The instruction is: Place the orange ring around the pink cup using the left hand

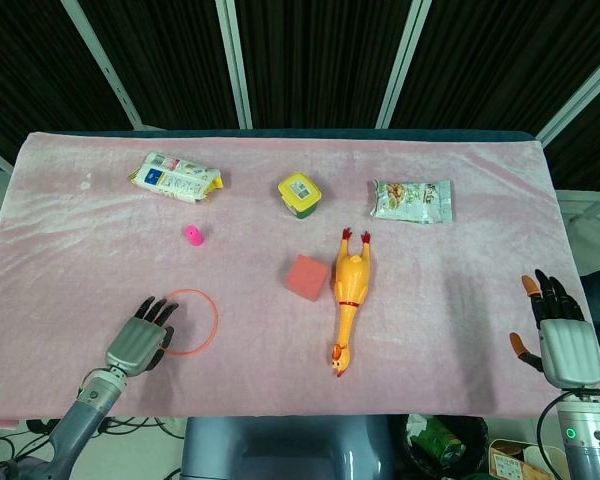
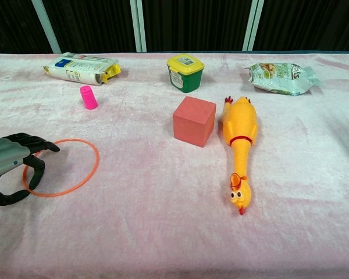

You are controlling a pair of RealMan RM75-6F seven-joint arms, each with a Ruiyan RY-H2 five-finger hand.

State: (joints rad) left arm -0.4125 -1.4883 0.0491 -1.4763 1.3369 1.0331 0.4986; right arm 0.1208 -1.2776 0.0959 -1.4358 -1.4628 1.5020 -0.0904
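Left hand low over cloth, dark fingers curled across near edge of orange ring, thumb below; firm grip cannot be told. Ring lies flat on pink cloth, well apart from pink cup, which stands upright near snack packet. Right hand idle at far edge, fingers apart, holding nothing, clear of left hand's job.

Left hand cut by frame edge

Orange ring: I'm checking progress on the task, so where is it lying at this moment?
In the head view the orange ring lies flat, near-left on the cloth, at the left hand, well short of the pink cup.
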